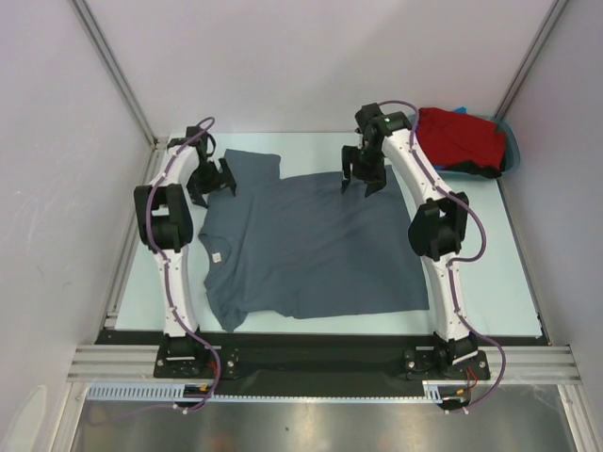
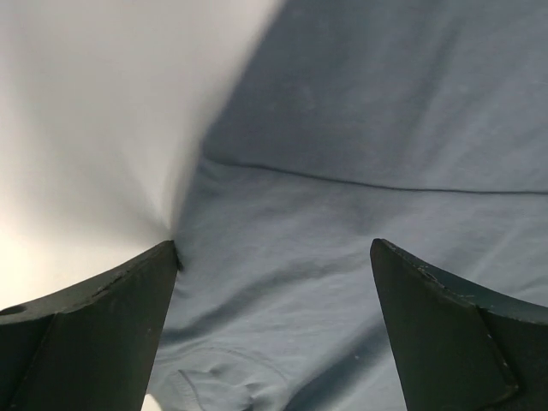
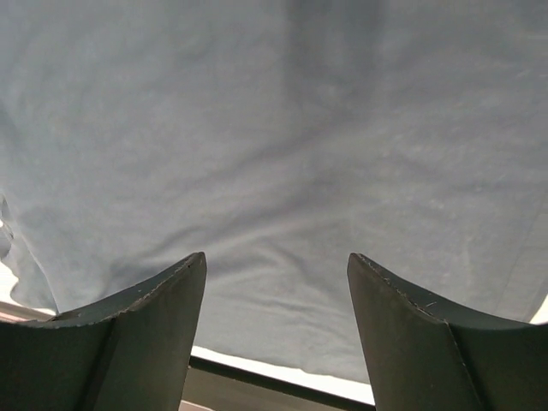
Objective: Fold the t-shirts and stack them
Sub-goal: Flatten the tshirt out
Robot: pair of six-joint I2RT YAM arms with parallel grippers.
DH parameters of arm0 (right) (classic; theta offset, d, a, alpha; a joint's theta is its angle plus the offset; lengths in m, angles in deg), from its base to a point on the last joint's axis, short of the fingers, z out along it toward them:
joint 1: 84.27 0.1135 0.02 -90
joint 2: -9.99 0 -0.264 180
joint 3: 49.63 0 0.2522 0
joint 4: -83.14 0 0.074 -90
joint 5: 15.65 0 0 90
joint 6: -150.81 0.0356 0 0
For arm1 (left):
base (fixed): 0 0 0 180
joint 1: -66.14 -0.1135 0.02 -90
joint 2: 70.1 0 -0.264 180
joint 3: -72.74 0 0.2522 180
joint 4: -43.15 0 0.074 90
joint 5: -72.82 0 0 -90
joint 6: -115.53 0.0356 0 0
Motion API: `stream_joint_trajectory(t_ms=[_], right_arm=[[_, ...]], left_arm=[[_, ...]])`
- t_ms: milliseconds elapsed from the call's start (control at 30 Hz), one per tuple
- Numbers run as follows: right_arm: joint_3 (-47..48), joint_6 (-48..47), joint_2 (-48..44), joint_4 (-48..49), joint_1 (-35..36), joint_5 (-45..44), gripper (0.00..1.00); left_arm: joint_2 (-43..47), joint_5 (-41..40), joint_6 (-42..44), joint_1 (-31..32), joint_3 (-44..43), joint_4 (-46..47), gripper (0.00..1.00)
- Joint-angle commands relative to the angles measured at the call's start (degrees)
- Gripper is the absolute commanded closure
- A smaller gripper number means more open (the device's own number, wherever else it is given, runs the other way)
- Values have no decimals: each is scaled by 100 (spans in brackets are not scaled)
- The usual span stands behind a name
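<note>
Nothing looks folded yet: the plain slate-grey cloth t-shirt [image 1: 311,245] lies spread flat mid-table [image 1: 499,273], with bare room along the right edge. Farther back, the left tool [image 1: 214,191] and right tool [image 1: 360,184] hang over its far edge, jaws apart, gripping nothing. At the far right corner, the bright red t-shirt [image 1: 457,137] sits bunched in a teal plastic tub [image 1: 513,151].

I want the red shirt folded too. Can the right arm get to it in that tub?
Probably yes. The red shirt lies uncovered on top in the tub, close to the right gripper, which is open and empty.
</note>
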Motion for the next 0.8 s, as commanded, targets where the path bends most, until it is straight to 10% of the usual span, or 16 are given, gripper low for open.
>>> stream_joint_trajectory(t_ms=[0, 467, 600, 767], right_arm=[[323, 103, 105, -864, -121, 188, 27], [473, 463, 141, -328, -781, 724, 27], [508, 604, 158, -152, -991, 935, 27], [508, 841, 193, 111, -1272, 1181, 27]], left_arm=[[64, 251, -171, 26, -157, 167, 0], [-719, -488, -48, -106, -1019, -176, 0], [-754, -320, 13, -123, -923, -106, 44], [-798, -320, 31, -123, -914, -71, 75]])
